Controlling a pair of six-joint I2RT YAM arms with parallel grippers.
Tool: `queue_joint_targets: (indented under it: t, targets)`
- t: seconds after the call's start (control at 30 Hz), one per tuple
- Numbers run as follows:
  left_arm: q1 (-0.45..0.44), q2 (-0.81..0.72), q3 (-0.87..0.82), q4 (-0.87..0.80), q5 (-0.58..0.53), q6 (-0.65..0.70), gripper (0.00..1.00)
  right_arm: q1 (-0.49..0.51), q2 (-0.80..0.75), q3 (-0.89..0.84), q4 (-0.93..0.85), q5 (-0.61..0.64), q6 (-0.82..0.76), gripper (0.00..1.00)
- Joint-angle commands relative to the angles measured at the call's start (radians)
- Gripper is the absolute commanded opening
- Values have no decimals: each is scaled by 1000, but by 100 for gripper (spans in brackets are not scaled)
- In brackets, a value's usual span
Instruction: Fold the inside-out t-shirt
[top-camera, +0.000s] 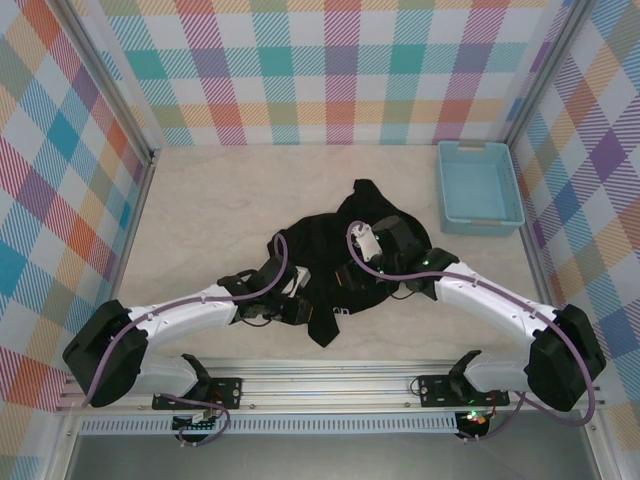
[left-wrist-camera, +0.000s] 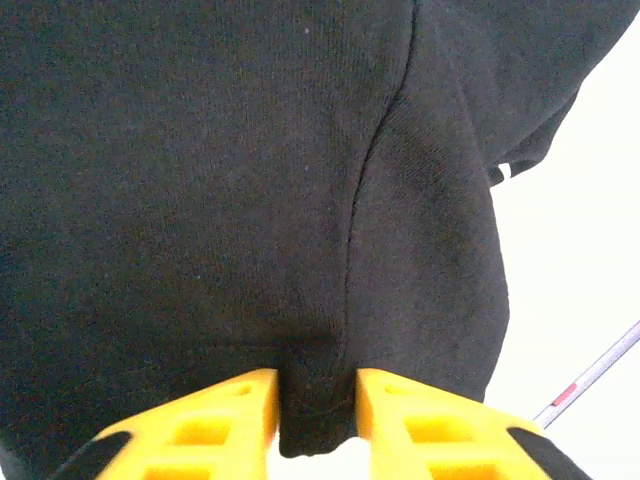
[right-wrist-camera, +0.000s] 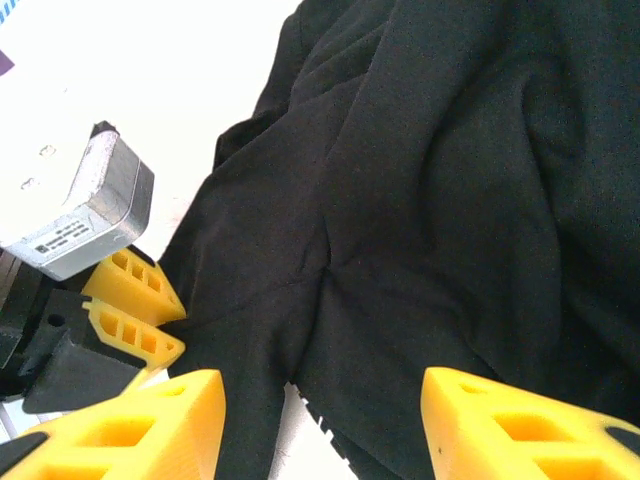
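So the t-shirt (top-camera: 362, 205) bunched mid-frame can be spread, its edge is pinched by left gripper (left-wrist-camera: 317, 400); right gripper (right-wrist-camera: 320, 420) is held half open, empty.

2 white arms (top-camera: 190, 315) w/ black joints (top-camera: 105, 355), purple cables (top-camera: 283, 262), yellow ribbed gripper fingers (left-wrist-camera: 200, 425).

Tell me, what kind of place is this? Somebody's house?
Probably a robot practice booth, not a house: plaid walls box in the table, and the left arm and right arm are bolted to a metal rail.
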Motion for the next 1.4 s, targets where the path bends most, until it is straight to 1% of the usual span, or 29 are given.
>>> queue_joint_targets:
  t: [0.0, 0.1, 0.17, 0.2, 0.27, 0.33, 0.43, 0.53, 0.63, 0.7, 0.77, 0.8, 0.9, 1.0, 1.17, 1.23, 1.27, 1.3, 1.33, 1.37]
  targets:
    - [-10, 6, 30, 17, 18, 25, 17, -4, -8, -9, -10, 2, 6, 54]
    - [-11, -21, 53, -24, -3, 40, 6, -9, -14, -3, -32, 21, 3, 54]
    - [-10, -71, 71, -100, -60, 58, 1, -23, -27, 7, -67, 47, 4, 54]
    - [-8, -110, 91, -156, -108, 66, 0, -44, -41, 11, -88, 65, 15, 55]
    - [6, -200, 124, -243, -218, 61, 0, -104, -78, 21, -137, 106, 58, 57]
    - [46, -303, 145, -282, -295, 38, 0, -182, -125, 21, -184, 160, 102, 61]
    - [111, -391, 183, -319, -354, 10, 0, -267, -160, 12, -240, 244, 126, 64]
    - [165, -414, 249, -386, -419, 24, 0, -351, -144, -1, -270, 255, 161, 67]
    - [214, -421, 310, -426, -437, 62, 0, -431, -102, -28, -232, 211, 194, 68]
    - [239, -418, 333, -431, -428, 79, 0, -447, -64, -37, -191, 178, 208, 68]
    - [252, -407, 349, -430, -409, 85, 0, -448, -22, -45, -144, 101, 214, 68]
    - [255, -399, 357, -429, -398, 86, 0, -446, 4, -44, -123, 42, 210, 68]
    - [256, -381, 369, -425, -378, 90, 0, -442, 67, -57, -81, -84, 227, 70]
    - [256, -378, 364, -412, -364, 88, 0, -432, 110, -97, -40, -158, 258, 72]
    - [256, -372, 358, -405, -351, 86, 0, -395, 142, -149, 18, -215, 304, 71]
    - [256, -373, 354, -403, -351, 85, 0, -379, 143, -161, 37, -230, 319, 68]
    - [256, -374, 352, -402, -351, 86, 0, -376, 143, -169, 56, -247, 327, 60]
    - [256, -377, 350, -402, -358, 84, 0, -376, 142, -175, 74, -263, 332, 48]
    - [256, -377, 350, -402, -367, 84, 0, -376, 137, -176, 81, -259, 336, 35]
    - [256, -380, 350, -404, -379, 82, 0, -377, 124, -172, 72, -238, 329, 24]
